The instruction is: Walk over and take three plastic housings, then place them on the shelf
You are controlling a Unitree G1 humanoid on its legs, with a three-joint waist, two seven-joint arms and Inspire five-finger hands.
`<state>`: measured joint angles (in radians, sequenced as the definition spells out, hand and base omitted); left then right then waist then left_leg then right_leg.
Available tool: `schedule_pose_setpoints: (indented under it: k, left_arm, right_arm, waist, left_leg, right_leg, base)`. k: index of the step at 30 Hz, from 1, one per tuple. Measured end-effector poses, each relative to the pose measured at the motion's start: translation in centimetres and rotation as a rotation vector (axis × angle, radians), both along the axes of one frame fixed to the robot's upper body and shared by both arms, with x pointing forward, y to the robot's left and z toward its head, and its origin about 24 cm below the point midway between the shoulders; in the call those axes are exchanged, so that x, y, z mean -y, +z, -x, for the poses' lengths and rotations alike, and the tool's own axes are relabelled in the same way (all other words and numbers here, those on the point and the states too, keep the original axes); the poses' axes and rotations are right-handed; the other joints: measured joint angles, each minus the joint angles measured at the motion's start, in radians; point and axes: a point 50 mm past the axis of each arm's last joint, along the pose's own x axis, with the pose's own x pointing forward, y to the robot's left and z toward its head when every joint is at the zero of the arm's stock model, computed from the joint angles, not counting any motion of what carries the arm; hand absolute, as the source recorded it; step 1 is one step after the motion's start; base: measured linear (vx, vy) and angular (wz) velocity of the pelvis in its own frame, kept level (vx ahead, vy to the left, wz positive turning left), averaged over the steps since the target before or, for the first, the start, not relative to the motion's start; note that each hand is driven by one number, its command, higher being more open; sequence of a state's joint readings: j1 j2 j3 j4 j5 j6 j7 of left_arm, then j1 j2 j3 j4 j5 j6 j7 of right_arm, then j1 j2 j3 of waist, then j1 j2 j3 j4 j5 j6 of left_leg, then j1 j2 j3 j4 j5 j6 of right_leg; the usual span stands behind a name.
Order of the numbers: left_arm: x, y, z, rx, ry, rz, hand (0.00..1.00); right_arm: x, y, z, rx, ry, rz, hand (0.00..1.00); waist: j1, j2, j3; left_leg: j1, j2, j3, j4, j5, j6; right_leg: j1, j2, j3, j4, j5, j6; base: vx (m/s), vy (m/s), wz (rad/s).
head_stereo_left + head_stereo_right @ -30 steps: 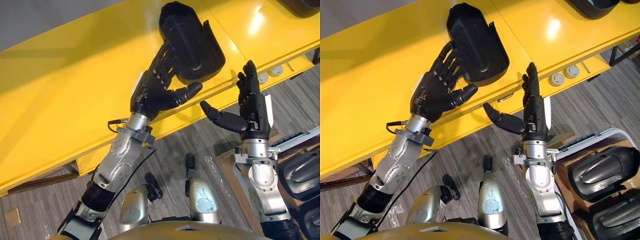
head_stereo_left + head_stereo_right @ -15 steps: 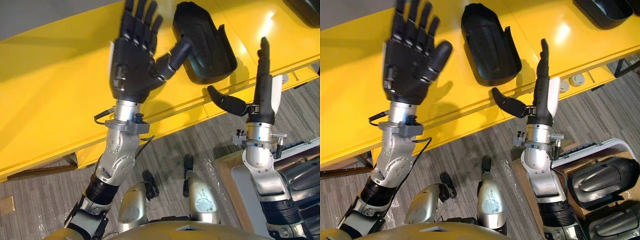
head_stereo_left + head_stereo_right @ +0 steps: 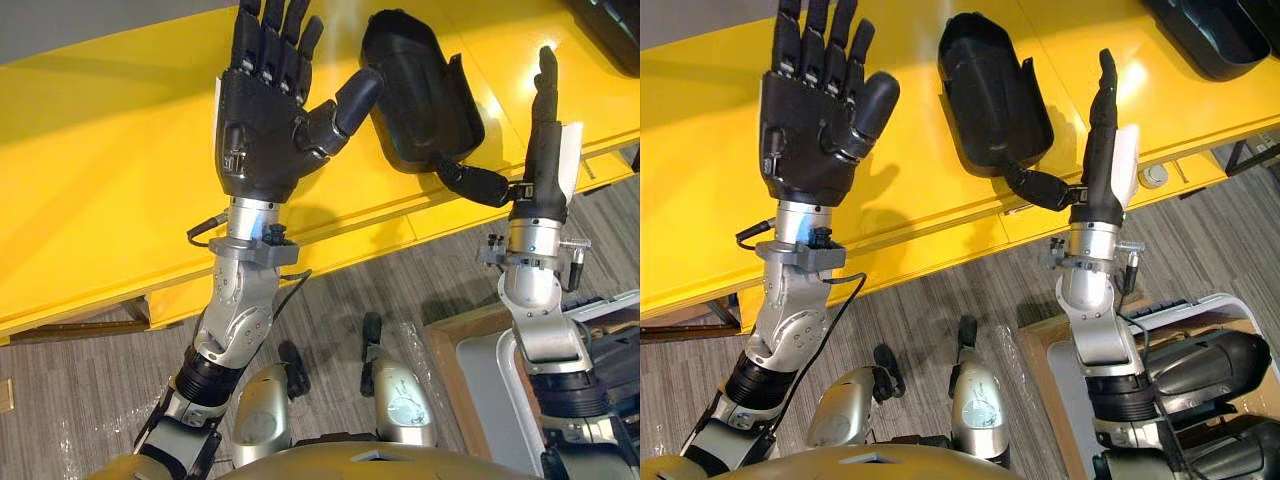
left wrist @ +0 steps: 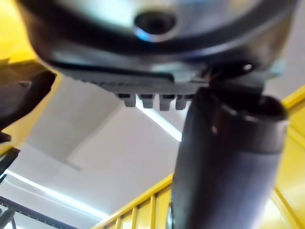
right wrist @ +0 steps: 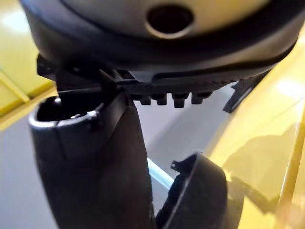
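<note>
A black plastic housing (image 3: pixel 420 88) lies on the yellow shelf (image 3: pixel 100 180), between the raised left hand (image 3: pixel 262 130) and right hand (image 3: pixel 1102 140). Both hands are spread open and hold nothing.

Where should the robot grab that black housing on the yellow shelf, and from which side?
By its two long side walls, one hand from each side. The black housing lies flat on the yellow shelf, long and rounded, between the open left hand and right hand, so a two-sided clamp probably suits it.
</note>
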<state>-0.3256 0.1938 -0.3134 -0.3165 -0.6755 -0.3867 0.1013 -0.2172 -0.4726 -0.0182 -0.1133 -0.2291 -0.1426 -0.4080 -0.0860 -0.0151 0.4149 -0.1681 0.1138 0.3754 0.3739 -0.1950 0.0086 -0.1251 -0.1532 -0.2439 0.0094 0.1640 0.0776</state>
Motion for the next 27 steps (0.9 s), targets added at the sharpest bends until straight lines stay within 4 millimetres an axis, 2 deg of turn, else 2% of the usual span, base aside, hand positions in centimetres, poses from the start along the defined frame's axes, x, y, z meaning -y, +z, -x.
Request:
schedule_pose_setpoints:
  k: [8, 20, 27]
  left_arm:
    - [-0.5, -0.4, 0.0, -0.007, 0.013, -0.006, 1.0]
    - [-2.0, -0.4, -0.5, -0.014, 0.063, 0.024, 1.0]
    - [-2.6, -0.9, -0.9, -0.035, 0.076, 0.023, 1.0]
  right_arm:
    - [0.6, 0.5, -1.7, -0.011, -0.024, -0.002, 1.0]
    - [0.9, 1.6, -3.6, -0.011, -0.037, -0.006, 1.0]
    - [2.4, 3.3, -4.4, 0.009, -0.11, 0.033, 1.0]
  waist:
    - [0.027, -0.004, -0.001]
    - [0.031, -0.013, 0.004]
    - [0.051, -0.024, 0.01]
  left_leg:
    - [-0.004, -0.007, -0.021, -0.006, 0.01, 0.002]
    - [-0.023, -0.016, -0.045, -0.008, 0.021, 0.004]
    - [-0.032, -0.017, -0.058, -0.007, 0.025, 0.005]
  right_leg:
    - [0.006, -0.004, -0.019, 0.0, 0.0, -0.001]
    - [0.003, -0.012, -0.04, 0.003, -0.002, -0.002]
    - [0.002, -0.013, -0.056, 0.003, -0.002, -0.003]
  base:
    - [-0.02, 0.008, 0.09]
    - [-0.03, 0.012, 0.06]
    - [-0.01, 0.011, 0.05]
